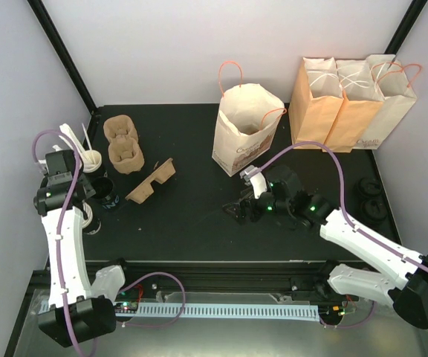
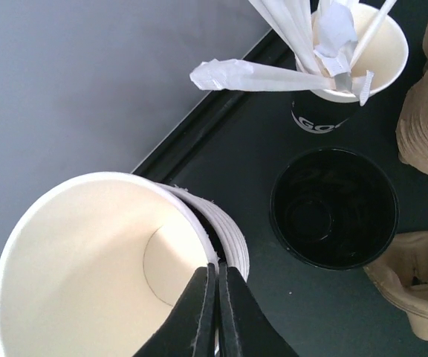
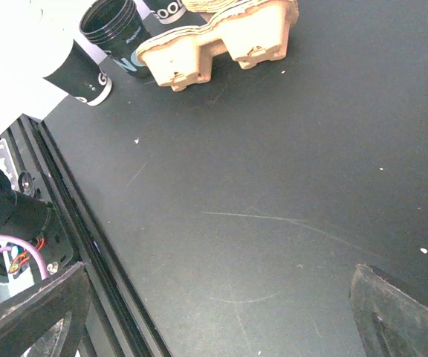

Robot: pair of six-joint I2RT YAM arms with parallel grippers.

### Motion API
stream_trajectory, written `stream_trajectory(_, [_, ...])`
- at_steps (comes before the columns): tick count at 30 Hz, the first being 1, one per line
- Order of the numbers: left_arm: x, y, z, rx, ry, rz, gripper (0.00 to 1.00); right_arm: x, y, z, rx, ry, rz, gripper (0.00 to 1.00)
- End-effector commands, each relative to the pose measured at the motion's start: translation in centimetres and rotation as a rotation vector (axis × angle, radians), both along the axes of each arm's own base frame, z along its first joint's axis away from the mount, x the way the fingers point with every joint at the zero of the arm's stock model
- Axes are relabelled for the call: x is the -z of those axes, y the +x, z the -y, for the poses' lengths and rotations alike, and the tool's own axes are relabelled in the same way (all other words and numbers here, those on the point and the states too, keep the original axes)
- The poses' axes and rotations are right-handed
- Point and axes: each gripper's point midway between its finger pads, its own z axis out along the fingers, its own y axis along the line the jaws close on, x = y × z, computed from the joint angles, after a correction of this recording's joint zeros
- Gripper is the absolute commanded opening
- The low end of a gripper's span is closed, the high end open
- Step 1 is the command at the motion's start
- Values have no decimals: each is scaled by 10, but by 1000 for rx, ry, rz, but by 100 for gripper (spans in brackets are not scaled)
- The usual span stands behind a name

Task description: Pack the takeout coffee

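My left fingers [image 2: 215,309] are pinched tight on the wall of the top cup in the stack of white paper cups [image 2: 80,260], just beside the takeout coffee [image 2: 334,205], to its near left. The coffee stands upright on the matte black table [image 3: 273,149], apart from the stack. Behind it stands a cup of wrapped straws [image 2: 348,52]. To its right lie pulp cup trays [image 1: 123,145], and well to its right stands an open paper bag [image 1: 245,130]. My right fingers [image 1: 238,212] are spread wide, holding nothing, above faintly scratched table well right of the coffee. Pale walls [image 1: 162,44] enclose the table.
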Motion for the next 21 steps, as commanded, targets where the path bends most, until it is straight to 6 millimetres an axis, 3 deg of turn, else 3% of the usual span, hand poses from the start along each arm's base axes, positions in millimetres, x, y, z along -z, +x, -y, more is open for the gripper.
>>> stream_trajectory(1, [-30,-7,-6,-23,57,58,1,-4,-4,-7,-33,29,-4,98])
stream_trajectory(13, [-62,-13,-9,-12,108,54,2,-1,-5,-9,-42,27,-22,98])
stream_trajectory(17, [-83,-13,-9,-5,129,85,2,3,-5,-11,-47,20,-34,98])
stream_trajectory(21, [-118,-14,-9,-4,157,136,2,4,-4,-12,-46,15,-40,98])
